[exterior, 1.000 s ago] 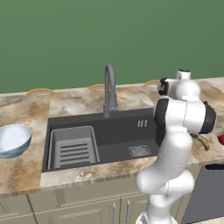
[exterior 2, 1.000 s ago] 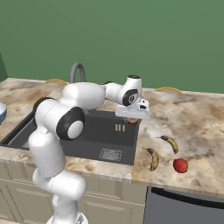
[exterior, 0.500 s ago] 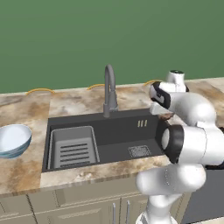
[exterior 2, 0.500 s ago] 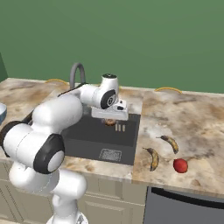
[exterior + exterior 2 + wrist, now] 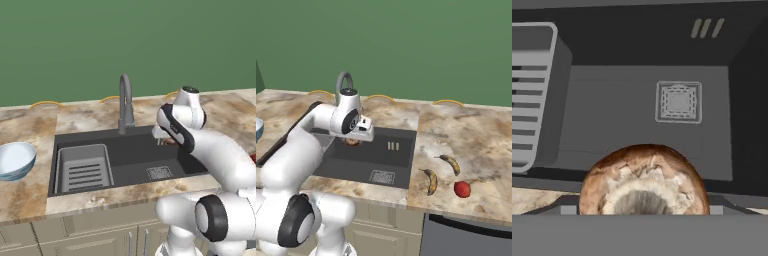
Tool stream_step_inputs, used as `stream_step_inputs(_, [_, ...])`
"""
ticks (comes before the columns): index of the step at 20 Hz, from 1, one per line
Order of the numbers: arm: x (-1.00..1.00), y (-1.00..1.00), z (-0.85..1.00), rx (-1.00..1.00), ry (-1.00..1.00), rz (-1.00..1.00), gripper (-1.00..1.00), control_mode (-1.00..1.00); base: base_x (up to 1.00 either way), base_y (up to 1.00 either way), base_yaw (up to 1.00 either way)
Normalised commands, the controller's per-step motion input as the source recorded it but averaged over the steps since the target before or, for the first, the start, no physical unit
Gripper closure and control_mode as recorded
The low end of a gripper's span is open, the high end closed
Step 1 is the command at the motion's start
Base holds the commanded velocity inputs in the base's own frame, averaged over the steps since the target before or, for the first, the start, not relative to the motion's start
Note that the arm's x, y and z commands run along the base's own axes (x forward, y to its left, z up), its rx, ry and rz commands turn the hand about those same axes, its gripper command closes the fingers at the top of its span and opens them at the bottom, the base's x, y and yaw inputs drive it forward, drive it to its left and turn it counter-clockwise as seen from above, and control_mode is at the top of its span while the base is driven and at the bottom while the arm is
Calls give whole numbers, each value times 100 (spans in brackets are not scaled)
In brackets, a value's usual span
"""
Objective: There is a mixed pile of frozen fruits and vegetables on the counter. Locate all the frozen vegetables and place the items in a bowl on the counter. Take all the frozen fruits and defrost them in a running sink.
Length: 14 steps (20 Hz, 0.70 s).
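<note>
Carrying the brown lump [image 5: 643,180], gripped in the claw [image 5: 353,140], above the sink [image 5: 390,161] toward the bowl [image 5: 15,158] at the counter's [image 5: 471,140] left end. Next, judged: crossing on leftward, then releasing over the bowl. Bananas [image 5: 432,181] and red piece [image 5: 461,189] waiting near the counter's front right edge.

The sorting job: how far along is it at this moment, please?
Nothing looks finished: the bowl holds nothing. In hand: the tool carries the brown lump above the sink. Left: two bananas and the red piece lie on the counter, and no water runs from the faucet.
</note>
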Motion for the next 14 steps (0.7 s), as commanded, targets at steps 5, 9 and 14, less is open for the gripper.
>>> stream_step_inputs(5, [-19,100,0,4,0,5,100,-100,0,0,0])
stream_step_inputs(9, [-10,100,0,6,0,9,100,-100,0,0,0])
stream_step_inputs(14, [-2,100,0,3,4,10,100,-100,0,0,0])
